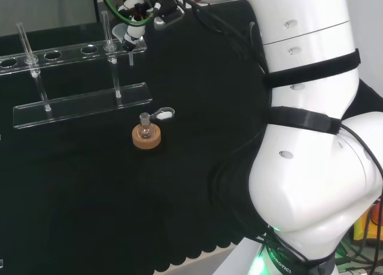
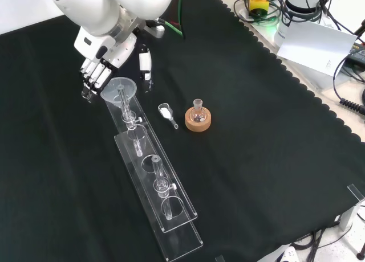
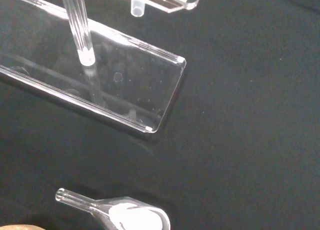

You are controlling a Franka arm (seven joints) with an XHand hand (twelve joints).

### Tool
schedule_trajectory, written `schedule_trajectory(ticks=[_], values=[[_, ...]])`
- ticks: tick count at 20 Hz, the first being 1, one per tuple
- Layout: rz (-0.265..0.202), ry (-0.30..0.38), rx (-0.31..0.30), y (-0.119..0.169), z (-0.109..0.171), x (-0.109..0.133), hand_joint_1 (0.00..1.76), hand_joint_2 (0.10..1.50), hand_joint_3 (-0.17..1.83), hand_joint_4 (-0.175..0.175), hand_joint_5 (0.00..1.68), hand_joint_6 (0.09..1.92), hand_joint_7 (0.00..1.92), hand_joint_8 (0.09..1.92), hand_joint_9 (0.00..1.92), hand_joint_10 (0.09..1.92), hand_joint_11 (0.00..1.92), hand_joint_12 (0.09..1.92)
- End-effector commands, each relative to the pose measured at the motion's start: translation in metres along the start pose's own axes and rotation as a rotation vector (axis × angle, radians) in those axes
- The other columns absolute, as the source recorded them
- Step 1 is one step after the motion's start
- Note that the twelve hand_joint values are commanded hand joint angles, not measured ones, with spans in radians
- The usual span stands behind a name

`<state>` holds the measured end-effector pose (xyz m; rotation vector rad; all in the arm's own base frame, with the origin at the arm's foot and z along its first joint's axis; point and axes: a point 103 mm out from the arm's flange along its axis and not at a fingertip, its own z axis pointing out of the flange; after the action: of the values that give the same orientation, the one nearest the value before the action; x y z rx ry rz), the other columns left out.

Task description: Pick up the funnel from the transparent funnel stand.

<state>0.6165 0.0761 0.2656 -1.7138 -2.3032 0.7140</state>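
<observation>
Here the funnel (image 2: 118,89) sits in the end hole of the transparent funnel stand (image 2: 154,176), its wide mouth up and its stem hanging down through the upper shelf. In the front view the hand (image 2: 98,68) is just above and to the left of the funnel's rim, its dark-tipped fingers (image 2: 91,80) pointing down at the cloth beside the stand's end, with the thumb (image 2: 145,64) apart on the funnel's other side. The fingers look fairly straight and do not close on anything, so the hand is relaxed with the funnel between fingers and thumb; whether any fingertip touches the rim I cannot tell. In the head view the hand (image 1: 136,25) is right at the funnel (image 1: 121,32), at the right end of the stand (image 1: 78,104).

Farther from the hand, lower in the front view, a small clear scoop (image 2: 167,113) with white powder lies on the black cloth (image 2: 256,136), just beside the stand's base. Next to it, a small round flask (image 2: 197,112) stands upright on a cork ring (image 2: 198,121). In the wrist view the stem end of the funnel (image 3: 137,6) hangs above the stand's base plate (image 3: 125,90), and the scoop (image 3: 127,215) lies well apart from that plate's corner.
</observation>
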Motion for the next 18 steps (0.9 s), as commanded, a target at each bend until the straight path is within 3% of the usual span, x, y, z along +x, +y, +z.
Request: schedule_trajectory(ticks=[1, 9, 14, 18], values=[[-0.001, -0.009, 0.012, 0.0032, 0.0033, -0.0002, 0.56, 0.86, -0.16, -0.063, 0.00, 0.09, 0.07, 0.09, 0.02, 0.87, 0.09, 1.46], [-0.001, -0.024, 0.014, 0.0070, 0.0028, -0.0009, 0.56, 0.87, -0.16, -0.064, 0.00, 0.09, 0.08, 0.13, 0.11, 0.85, 0.09, 1.46], [-0.001, -0.026, 0.027, 0.0106, 0.0053, -0.0017, 0.58, 0.88, -0.16, -0.068, 0.00, 0.09, 0.00, 0.57, 0.28, 0.76, 0.10, 1.45], [0.005, -0.035, 0.034, 0.0130, 0.0071, -0.0026, 0.59, 0.88, -0.16, -0.069, 0.01, 0.09, 0.01, 0.65, 0.32, 0.76, 0.10, 1.45]])
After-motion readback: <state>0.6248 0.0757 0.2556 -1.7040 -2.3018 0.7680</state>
